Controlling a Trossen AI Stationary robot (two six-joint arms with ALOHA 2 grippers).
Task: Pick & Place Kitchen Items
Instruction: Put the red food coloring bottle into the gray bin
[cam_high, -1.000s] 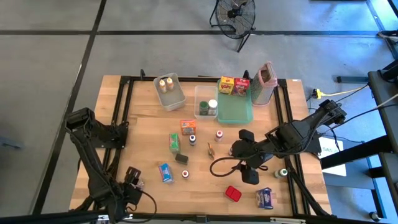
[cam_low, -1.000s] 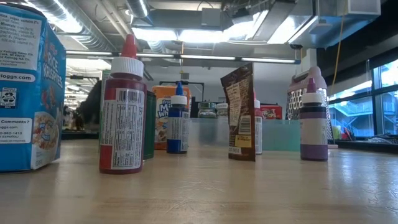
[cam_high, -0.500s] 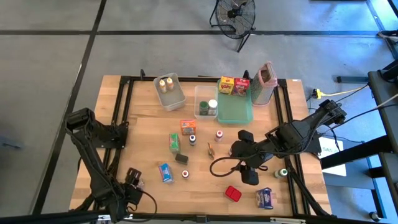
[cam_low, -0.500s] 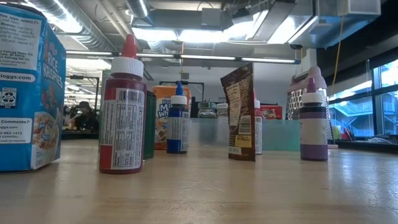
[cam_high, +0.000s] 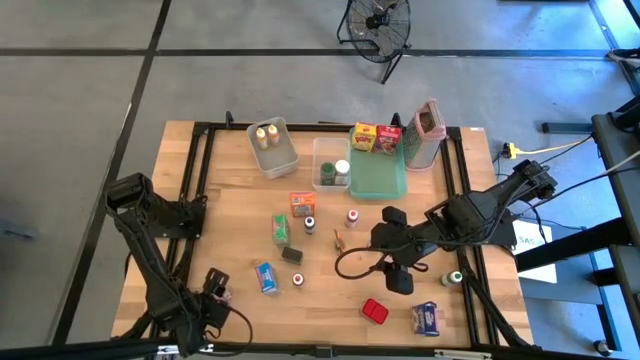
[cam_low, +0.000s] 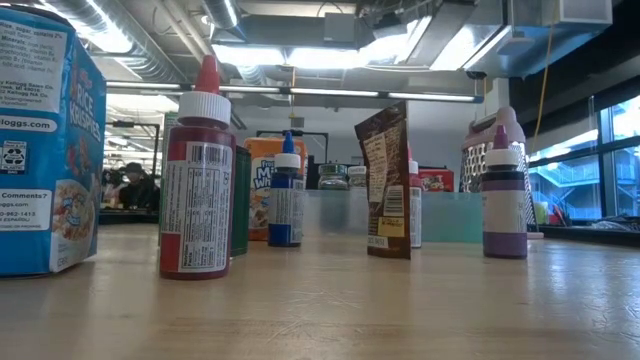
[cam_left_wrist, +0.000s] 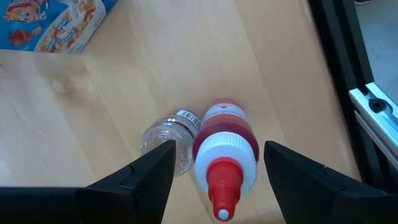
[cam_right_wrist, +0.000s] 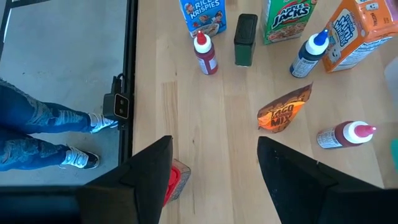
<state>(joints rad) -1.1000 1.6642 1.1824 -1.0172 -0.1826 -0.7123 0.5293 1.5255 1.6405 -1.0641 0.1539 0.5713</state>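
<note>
A: High view: right gripper (cam_high: 372, 243) hovers mid-table near the brown packet (cam_high: 340, 240); left gripper (cam_high: 212, 290) waits at the near-left corner.

B: Left wrist: fingers spread, empty, straddling a red-capped bottle (cam_left_wrist: 224, 146).

A: Right wrist: fingers apart, empty. Step, I judge: approach. Next calls for descending.

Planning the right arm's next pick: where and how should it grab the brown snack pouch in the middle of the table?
The brown snack pouch stands upright, tall and thin, in the low view. Probably best to descend from above with the open right gripper and pinch the flat faces near the top edge. It looks light and may tip.
</note>
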